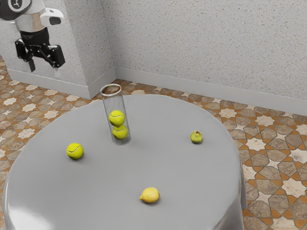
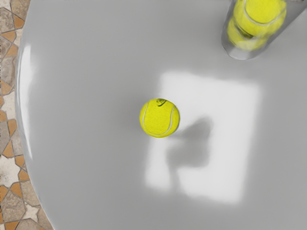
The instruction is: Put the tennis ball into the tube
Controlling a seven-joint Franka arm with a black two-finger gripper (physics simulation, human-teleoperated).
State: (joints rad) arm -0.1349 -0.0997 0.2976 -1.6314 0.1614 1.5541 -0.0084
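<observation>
My gripper [image 1: 44,68] hangs open at the exterior view's upper left, high above the table's edge, with nothing between its fingers. A loose yellow-green tennis ball [image 1: 75,151] rests on the grey table; in the wrist view the same ball [image 2: 159,118] lies near the middle, below my hand and apart from it. The clear tube [image 1: 108,104] stands upright with its rimmed mouth up, and two tennis balls are stacked inside it. The wrist view catches the lower part of the tube [image 2: 229,45] too.
On the round grey table [image 1: 103,179], a yellow lemon [image 1: 150,195] lies toward the near side. A small green fruit [image 1: 196,137] sits toward the exterior view's right. A speckled wall [image 1: 201,43] rises behind the table.
</observation>
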